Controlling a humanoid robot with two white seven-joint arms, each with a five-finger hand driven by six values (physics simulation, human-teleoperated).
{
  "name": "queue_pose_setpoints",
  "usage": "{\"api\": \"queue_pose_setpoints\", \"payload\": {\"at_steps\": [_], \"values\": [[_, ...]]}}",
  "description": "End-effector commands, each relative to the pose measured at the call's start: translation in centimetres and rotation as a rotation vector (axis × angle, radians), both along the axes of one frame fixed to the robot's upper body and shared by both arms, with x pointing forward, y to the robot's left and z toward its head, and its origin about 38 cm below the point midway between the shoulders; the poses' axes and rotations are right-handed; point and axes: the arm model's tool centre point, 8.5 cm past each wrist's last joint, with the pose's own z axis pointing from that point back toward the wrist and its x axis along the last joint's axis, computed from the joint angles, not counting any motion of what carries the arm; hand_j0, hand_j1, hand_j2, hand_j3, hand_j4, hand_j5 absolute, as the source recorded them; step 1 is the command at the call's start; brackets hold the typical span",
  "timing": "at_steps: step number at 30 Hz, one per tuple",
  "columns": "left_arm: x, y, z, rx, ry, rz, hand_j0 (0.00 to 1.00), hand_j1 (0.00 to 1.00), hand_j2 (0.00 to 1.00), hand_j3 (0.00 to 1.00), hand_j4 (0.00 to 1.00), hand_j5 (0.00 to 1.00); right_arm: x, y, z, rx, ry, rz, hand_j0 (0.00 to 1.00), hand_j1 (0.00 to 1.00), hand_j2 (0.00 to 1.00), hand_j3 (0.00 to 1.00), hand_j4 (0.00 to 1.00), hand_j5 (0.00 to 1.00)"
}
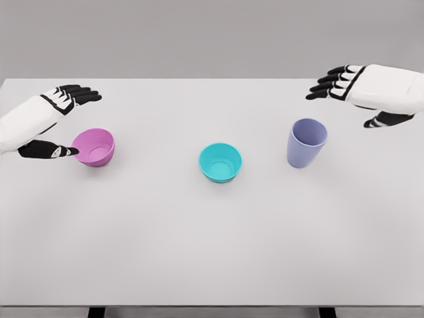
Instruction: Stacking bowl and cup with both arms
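Head view: three upright, empty vessels near the white table's (212,258) centre line: pink plastic bowl (94,146) left, teal plastic bowl (220,161) middle, lavender plastic cup (306,142) right. Left hand (56,122) flanks the pink bowl, fingers spread; right hand (358,93) hovers above the cup, fingers apart.

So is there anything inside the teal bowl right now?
No. The teal bowl looks empty; its inner wall and floor show, only the near inner wall is hidden by the rim.

The pink bowl (93,146), teal bowl (220,161) and lilac cup (306,142) look like smooth matt plastic (table (212,252) likewise matt).
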Motion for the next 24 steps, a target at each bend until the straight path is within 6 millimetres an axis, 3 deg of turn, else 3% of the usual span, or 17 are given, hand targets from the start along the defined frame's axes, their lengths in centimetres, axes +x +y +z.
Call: {"api": "queue_pose_setpoints", "payload": {"at_steps": [1, 5, 7, 8, 10, 13, 17, 20, 24], "values": [[0.0, 0.1, 0.1, -0.004, 0.0, 0.0, 1.0, 1.0, 1.0, 1.0, 1.0, 1.0, -0.4, 0.6, 0.2, -0.003, -0.005, 0.019, 1.0, 1.0, 1.0, 1.0, 1.0, 1.0], [0.1, 0.5, 0.7, 0.025, -0.001, 0.002, 1.0, 1.0, 1.0, 1.0, 1.0, 1.0, -0.3, 0.9, 0.3, 0.014, -0.008, 0.027, 1.0, 1.0, 1.0, 1.0, 1.0, 1.0], [-0.1, 1.0, 0.6, 0.112, 0.115, -0.036, 1.0, 1.0, 1.0, 1.0, 1.0, 1.0, -0.3, 0.9, 0.3, 0.016, -0.009, 0.026, 1.0, 1.0, 1.0, 1.0, 1.0, 1.0], [-0.4, 1.8, 1.9, 0.186, 0.212, -0.083, 1.0, 1.0, 1.0, 1.0, 1.0, 1.0, -0.4, 0.7, 0.3, 0.016, -0.007, 0.022, 1.0, 1.0, 1.0, 1.0, 1.0, 1.0], [0.8, 0.8, 4.9, 0.233, 0.212, -0.148, 1.0, 1.0, 1.0, 1.0, 1.0, 1.0, -0.5, 0.4, 0.9, 0.034, -0.021, 0.016, 1.0, 1.0, 1.0, 1.0, 1.0, 1.0], [2.4, -1.9, 5.9, 0.264, 0.204, -0.221, 1.0, 1.0, 1.0, 1.0, 1.0, 1.0, -0.7, -0.1, 1.7, 0.087, -0.019, 0.015, 1.0, 1.0, 1.0, 1.0, 1.0, 1.0], [4.7, -3.8, 4.8, 0.311, 0.253, -0.257, 1.0, 1.0, 1.0, 1.0, 1.0, 1.0, -0.7, -0.7, 2.1, 0.083, -0.026, -0.002, 1.0, 1.0, 1.0, 1.0, 1.0, 1.0], [5.0, -4.8, 4.1, 0.316, 0.266, -0.28, 1.0, 1.0, 1.0, 1.0, 1.0, 1.0, -0.4, -2.9, 4.3, 0.112, -0.085, -0.063, 1.0, 1.0, 1.0, 1.0, 1.0, 1.0], [6.4, -4.0, 4.3, 0.292, 0.368, -0.073, 1.0, 1.0, 1.0, 1.0, 1.0, 1.0, -0.1, -4.5, 4.0, 0.1, -0.071, -0.112, 1.0, 1.0, 1.0, 1.0, 1.0, 1.0]]}}
